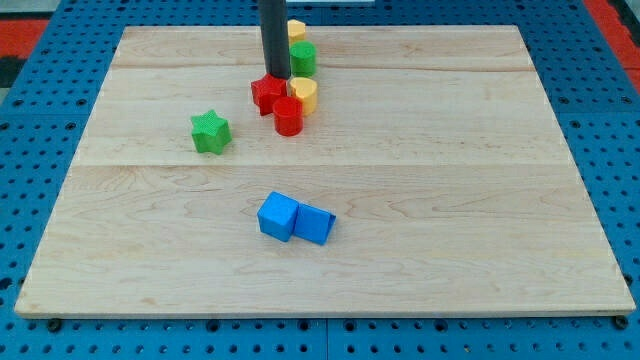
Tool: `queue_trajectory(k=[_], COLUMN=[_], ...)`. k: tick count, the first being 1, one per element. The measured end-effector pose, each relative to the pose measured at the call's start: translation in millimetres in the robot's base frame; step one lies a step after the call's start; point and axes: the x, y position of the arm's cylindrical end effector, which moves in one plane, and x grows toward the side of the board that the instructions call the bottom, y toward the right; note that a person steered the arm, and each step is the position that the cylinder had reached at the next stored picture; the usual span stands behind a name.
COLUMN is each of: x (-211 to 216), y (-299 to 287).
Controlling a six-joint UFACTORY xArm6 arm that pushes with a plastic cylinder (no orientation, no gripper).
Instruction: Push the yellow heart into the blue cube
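The yellow heart (304, 93) lies near the board's top centre, touching a red cylinder (288, 116) below it and next to a red star (267, 94) at its left. My tip (277, 77) is just above the red star and to the upper left of the yellow heart. The blue cube (278, 216) sits low in the middle of the board, touching a second blue block (315, 224) at its right. The heart and the blue cube are far apart.
A green cylinder (303, 57) and a yellow block (296, 30) stand at the top, right of the rod. A green star (211, 132) lies to the left. The wooden board (480, 200) rests on a blue pegboard.
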Motion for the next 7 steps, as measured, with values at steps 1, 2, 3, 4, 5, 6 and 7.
queue_trajectory(k=[1,2,3,4,5,6,7], x=[22,77,102,33,3,61,109], y=[69,96,95,113,75,54,35])
